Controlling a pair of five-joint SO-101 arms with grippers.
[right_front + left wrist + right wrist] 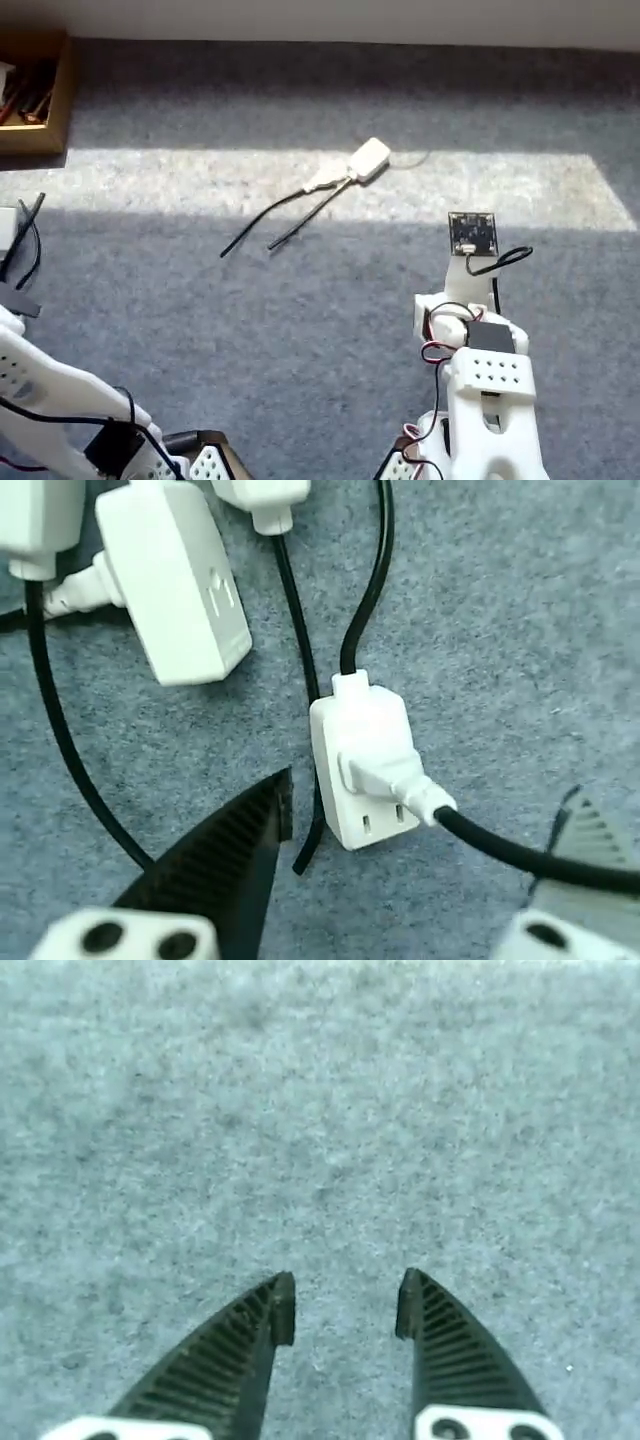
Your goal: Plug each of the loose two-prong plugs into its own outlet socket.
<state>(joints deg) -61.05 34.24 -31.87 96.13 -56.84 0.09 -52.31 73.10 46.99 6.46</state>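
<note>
White plastic outlet block [345,730] lies near the left gripper's [428,795] wide-open, empty fingers; right gripper [345,1305] partly open, empty.

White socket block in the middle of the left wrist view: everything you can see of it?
The socket block is a small, glossy white plastic body lying flat on the grey carpet. A black cable enters one end, and the face turned to the camera shows a free pair of slots near the opposite end. A white flat plug sits in the face turned to the camera, its black cord trailing off sideways. Another thin black cable runs alongside. The left gripper is open and straddles it, apparently without touching.
</note>
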